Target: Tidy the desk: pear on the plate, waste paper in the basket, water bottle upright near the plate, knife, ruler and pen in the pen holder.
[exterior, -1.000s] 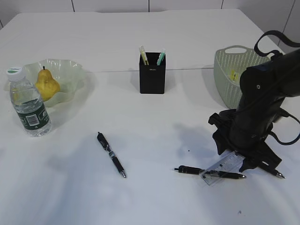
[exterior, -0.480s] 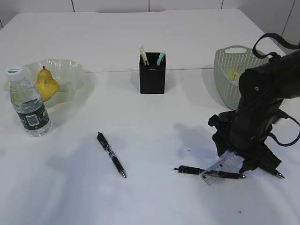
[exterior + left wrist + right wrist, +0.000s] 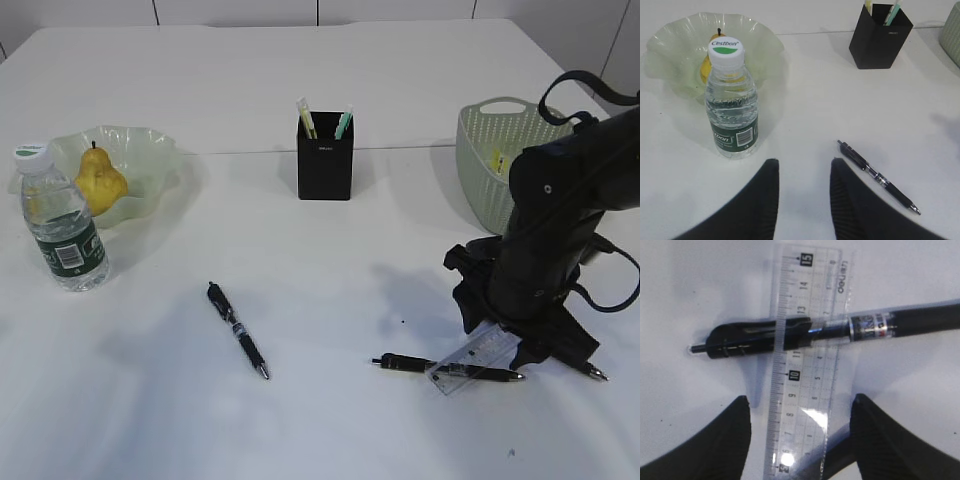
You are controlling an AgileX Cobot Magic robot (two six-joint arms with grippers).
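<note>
My right gripper (image 3: pixel 800 407) is open, low over the table, its fingers on either side of a clear ruler (image 3: pixel 807 305) that lies across a black pen (image 3: pixel 920 320). In the exterior view this gripper (image 3: pixel 525 345) is over the ruler (image 3: pixel 468 362) and pen (image 3: pixel 400 363). A second black pen (image 3: pixel 238 332) lies mid-table. My left gripper (image 3: pixel 805 162) is open and empty, near the upright water bottle (image 3: pixel 732 105). The yellow pear (image 3: pixel 98 180) sits on the green plate (image 3: pixel 150 160). The black pen holder (image 3: pixel 325 160) holds two sticks. I cannot make out a knife.
A pale green basket (image 3: pixel 490 150) stands behind the right arm with something yellow inside. A third pen's tip (image 3: pixel 595 373) shows just right of the right gripper. The bottle (image 3: pixel 63 225) stands beside the plate, at its front left.
The right arm is still over the ruler. Everything else is where it was.
</note>
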